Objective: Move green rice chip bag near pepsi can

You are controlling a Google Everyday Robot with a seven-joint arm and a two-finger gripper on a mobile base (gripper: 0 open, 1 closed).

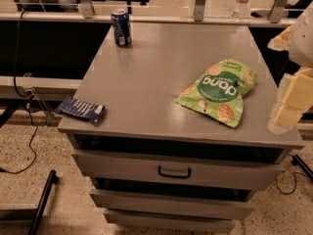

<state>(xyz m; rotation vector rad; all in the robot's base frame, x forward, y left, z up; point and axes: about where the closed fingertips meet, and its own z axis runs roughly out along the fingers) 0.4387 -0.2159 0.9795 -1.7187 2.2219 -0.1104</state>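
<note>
- Lying flat on the grey counter (146, 72), the green rice chip bag (218, 93) is found on the right half of the top, toward the front. Its white "dang" lettering is seen upside down, and round tan chips are printed around the dark-green label.
- The pepsi can (121, 28) is seen upright near the far left corner of the counter, silver top up and well apart from the bag. A wide stretch of grey top is left between the two.
- The pincer (292, 102) is seen at the right edge of the view, pale yellow and cream, over the counter's right rim. It is placed near the bag's right side but apart from it. It is spread wide.
- A small dark-blue wrapped packet (80, 109) is laid at the front left corner of the counter.
- A clear plastic water bottle (242, 0) is stood upright beyond the far edge of the counter, to the right.
- Drawers are set below the top, the upper one fitted with a dark handle (174, 172).
- A black cable (19, 58) is hung down at the left.
</note>
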